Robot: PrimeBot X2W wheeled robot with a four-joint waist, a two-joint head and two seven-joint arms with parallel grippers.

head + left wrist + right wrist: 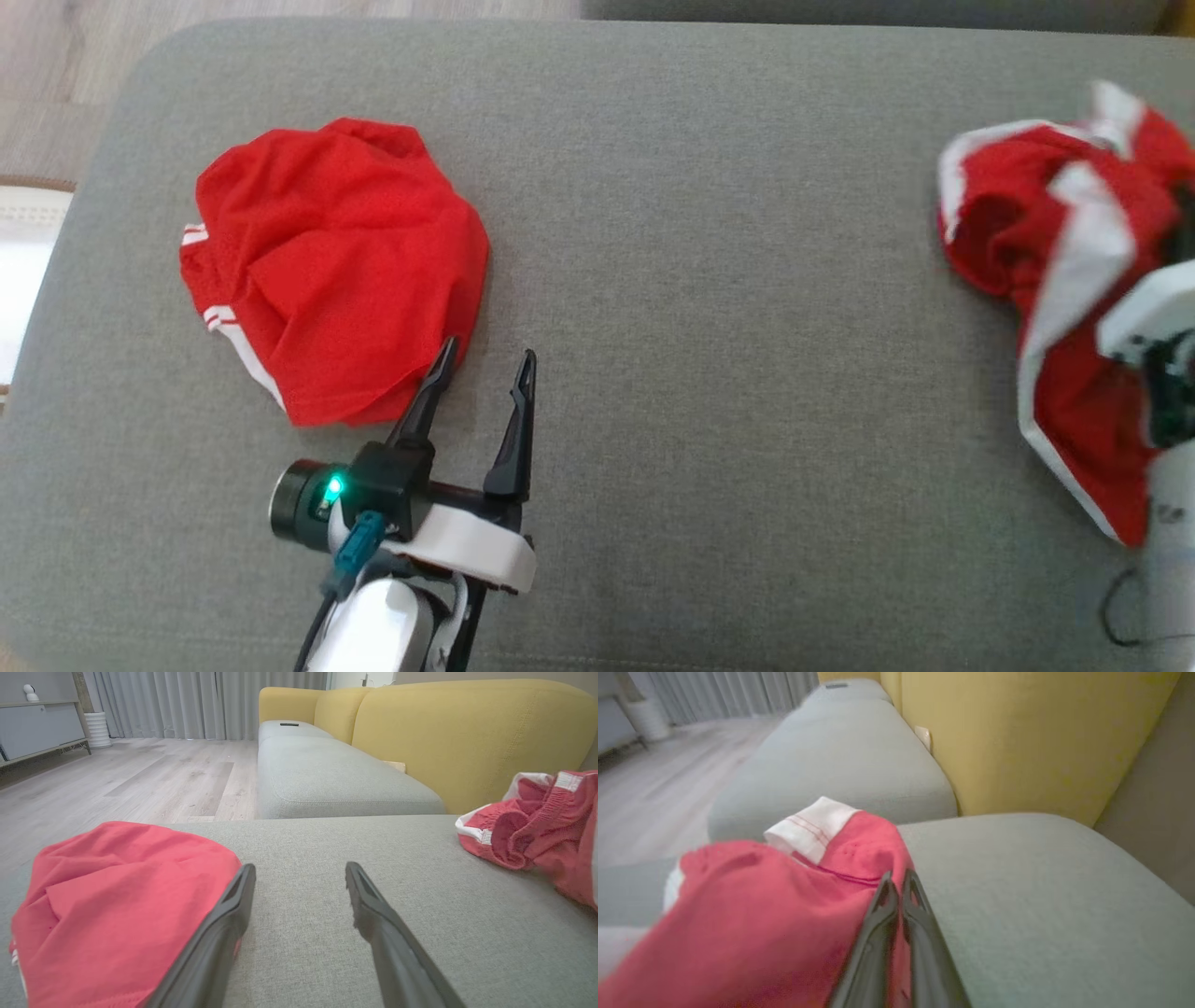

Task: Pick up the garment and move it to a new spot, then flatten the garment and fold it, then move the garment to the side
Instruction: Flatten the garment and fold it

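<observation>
Two red garments lie well apart on one grey seat cushion [709, 280].

1. Right-hand garment [1074, 411]: red with broad white trim, bunched, at the cushion's right end. In the head view it is blurred, cut off by the frame edge and partly covered by the pale right arm [1153, 322]. How much of it rests on the cushion cannot be made out. The left wrist view shows a gathered elastic band and white hem [537, 821].

2. Right gripper [898, 877]: fingers pressed together, pinching a fold of the right-hand garment at its right edge. The cloth spreads to the left of the fingers, and its lower part is out of focus.

3. Left-hand garment [336, 271]: plain red, in a rounded, creased heap at the cushion's left end. Thin white stripes show along its left edge. The shape beneath the folds is hidden.

4. Left gripper [490, 350]: fingers spread wide and holding nothing, low over the cushion. One finger [233, 914] overlaps the heap's near edge, but whether it touches the cloth cannot be told. The other stands over bare cushion.

5. Surroundings: yellow sofa back [467, 732], wood floor [117, 779] and grey curtains [187, 700]. A small dark object on the far seat is too small to identify.
</observation>
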